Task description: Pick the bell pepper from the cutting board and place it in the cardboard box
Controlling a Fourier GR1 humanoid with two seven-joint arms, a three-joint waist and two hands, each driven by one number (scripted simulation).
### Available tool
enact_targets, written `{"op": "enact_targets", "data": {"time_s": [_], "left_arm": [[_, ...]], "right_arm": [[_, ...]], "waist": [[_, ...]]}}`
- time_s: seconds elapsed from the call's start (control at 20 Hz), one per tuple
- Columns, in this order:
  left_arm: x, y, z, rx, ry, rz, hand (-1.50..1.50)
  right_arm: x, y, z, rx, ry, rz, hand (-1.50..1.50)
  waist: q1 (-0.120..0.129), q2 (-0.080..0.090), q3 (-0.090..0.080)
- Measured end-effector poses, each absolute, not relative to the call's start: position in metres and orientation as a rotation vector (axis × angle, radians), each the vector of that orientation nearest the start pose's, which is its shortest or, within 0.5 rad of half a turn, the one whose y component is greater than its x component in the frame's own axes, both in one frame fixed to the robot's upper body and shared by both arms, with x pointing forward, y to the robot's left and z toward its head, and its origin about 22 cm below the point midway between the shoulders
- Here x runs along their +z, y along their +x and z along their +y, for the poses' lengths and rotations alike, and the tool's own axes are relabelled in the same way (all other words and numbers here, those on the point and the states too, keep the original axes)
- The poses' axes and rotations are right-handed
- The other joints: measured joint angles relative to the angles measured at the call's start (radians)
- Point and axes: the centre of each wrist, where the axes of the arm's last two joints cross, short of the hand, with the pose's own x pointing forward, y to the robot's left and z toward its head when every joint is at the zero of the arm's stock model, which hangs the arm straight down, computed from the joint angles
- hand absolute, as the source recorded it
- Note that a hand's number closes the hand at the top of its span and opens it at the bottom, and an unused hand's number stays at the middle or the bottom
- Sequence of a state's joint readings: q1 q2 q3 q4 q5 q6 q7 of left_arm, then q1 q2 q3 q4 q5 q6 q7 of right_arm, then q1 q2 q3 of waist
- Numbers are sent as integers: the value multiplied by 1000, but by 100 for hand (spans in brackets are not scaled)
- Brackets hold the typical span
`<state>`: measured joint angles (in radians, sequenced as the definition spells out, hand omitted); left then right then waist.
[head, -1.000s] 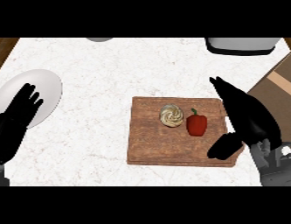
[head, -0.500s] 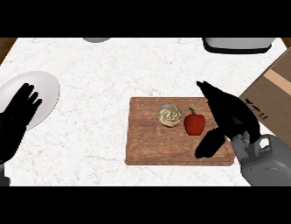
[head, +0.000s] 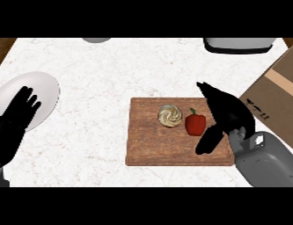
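Red bell pepper (head: 195, 124), green-stemmed, on cutting board (head: 155, 149); right hand (head: 223, 115) fingers straight alongside

Only 1 view is given, the head view. It looks steeply down on the white marbled surface (head: 110, 66) from above its near edge, facing away from the robot. The cutting board (head: 155, 149) sits right of the frame's center, a plate (head: 45, 88) at left, the cardboard box (head: 285, 101) at the right edge. Both forearms enter from the lower edge.
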<state>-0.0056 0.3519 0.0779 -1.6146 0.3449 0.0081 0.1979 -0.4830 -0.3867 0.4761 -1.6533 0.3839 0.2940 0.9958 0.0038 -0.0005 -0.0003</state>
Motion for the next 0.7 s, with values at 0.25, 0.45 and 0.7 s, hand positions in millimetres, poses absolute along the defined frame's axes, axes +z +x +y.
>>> {"op": "enact_targets", "data": {"time_s": [0.25, 0.45, 0.7], "left_arm": [[49, 245, 319, 52, 46, -1438, 0], [53, 243, 318, 46, 49, -1438, 0], [51, 247, 317, 46, 53, -1444, 0]], "right_arm": [[118, 284, -147, 1062, -700, -975, -150], [112, 290, -137, 1084, -722, -964, -150], [112, 298, -130, 1105, -735, -940, -150]], "waist": [[-2, 0, 0], [0, 0, 0], [-1, 0, 0]]}}
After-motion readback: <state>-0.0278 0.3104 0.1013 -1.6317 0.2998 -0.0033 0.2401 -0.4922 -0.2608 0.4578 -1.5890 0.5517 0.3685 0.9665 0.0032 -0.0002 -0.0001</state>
